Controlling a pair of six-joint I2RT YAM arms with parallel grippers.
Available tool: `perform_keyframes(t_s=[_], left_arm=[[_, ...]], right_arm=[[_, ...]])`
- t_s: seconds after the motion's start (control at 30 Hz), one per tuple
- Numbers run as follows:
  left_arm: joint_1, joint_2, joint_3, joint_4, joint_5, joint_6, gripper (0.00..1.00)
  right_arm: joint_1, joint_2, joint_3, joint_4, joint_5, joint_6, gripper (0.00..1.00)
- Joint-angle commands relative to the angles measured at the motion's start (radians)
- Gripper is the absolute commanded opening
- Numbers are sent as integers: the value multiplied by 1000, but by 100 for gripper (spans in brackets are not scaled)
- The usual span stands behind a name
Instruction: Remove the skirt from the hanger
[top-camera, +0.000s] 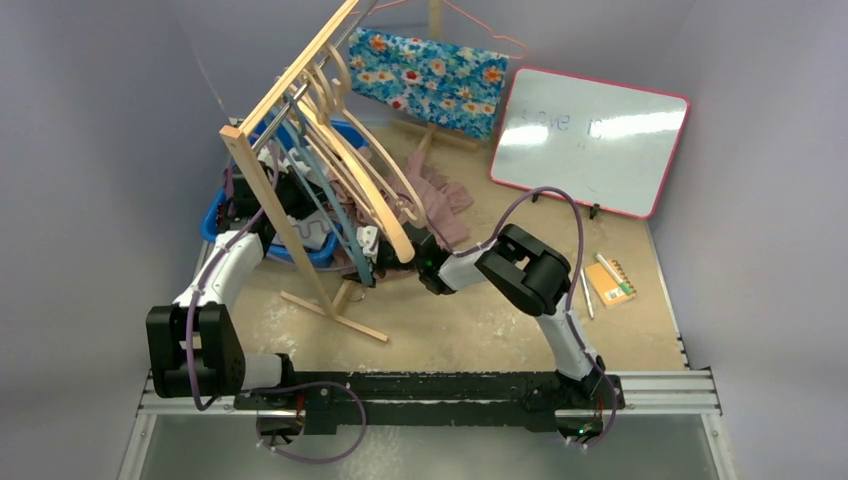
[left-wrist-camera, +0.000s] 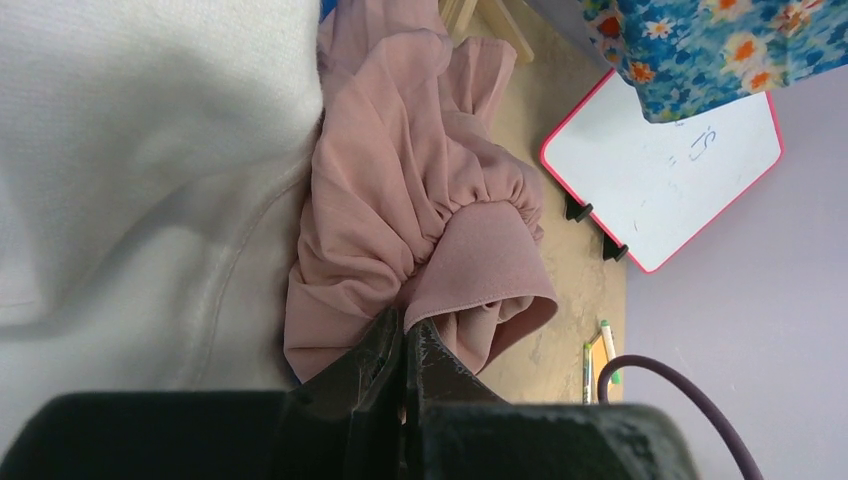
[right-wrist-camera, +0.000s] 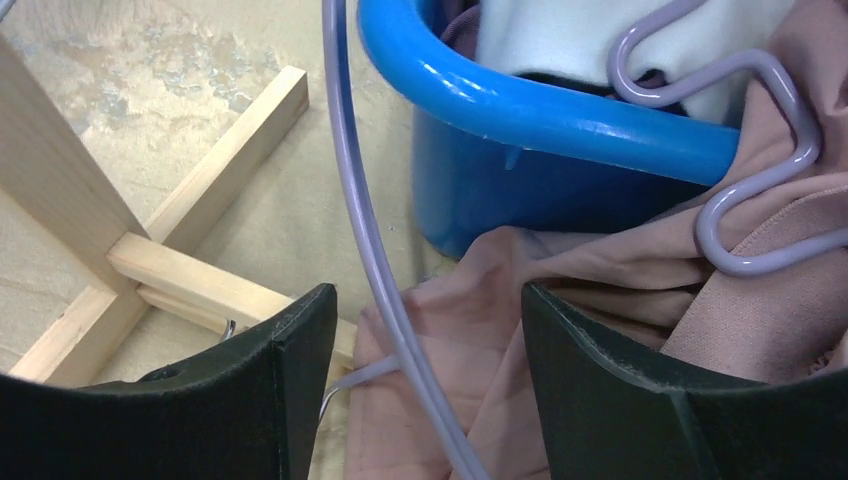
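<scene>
The pink skirt (left-wrist-camera: 400, 200) hangs bunched by the lilac plastic hanger (right-wrist-camera: 375, 250). In the top view it trails on the table (top-camera: 445, 195) behind the rack. My left gripper (left-wrist-camera: 405, 328) is shut on a fold of the skirt, beside a white cloth (left-wrist-camera: 130, 170). In the top view it sits among the hangers over the basket (top-camera: 303, 200). My right gripper (right-wrist-camera: 428, 340) is open at the rack's foot (top-camera: 415, 258). The hanger's thin bar and skirt fabric (right-wrist-camera: 560, 300) lie between its fingers, which touch neither.
A tilted wooden rack (top-camera: 285, 90) carries several wooden hangers, with its base (right-wrist-camera: 190, 270) by my right gripper. A blue basket (right-wrist-camera: 560, 125) holds clothes. Also here are a flowered cloth (top-camera: 430, 75), a whiteboard (top-camera: 590, 140), and a notepad with pens (top-camera: 608, 280).
</scene>
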Motion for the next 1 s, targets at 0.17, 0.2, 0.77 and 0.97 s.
perform_keyframes(t_s=[0.17,0.2,0.77,0.97], left_arm=[[0,-24,43,27,32,-25,0],[0,-28,38,28,29,-29,0],[5,-17,216,-221,-101,183,0],[5,-7,140,-87,-2,79,0]], right_arm=[[18,3,34,-12,23,-87,50],[21,8,47,-14,30,-85,48],[-128,-311,-145,-149,-247,371,0],[-285,-425,-307,-117,-382,522,0]])
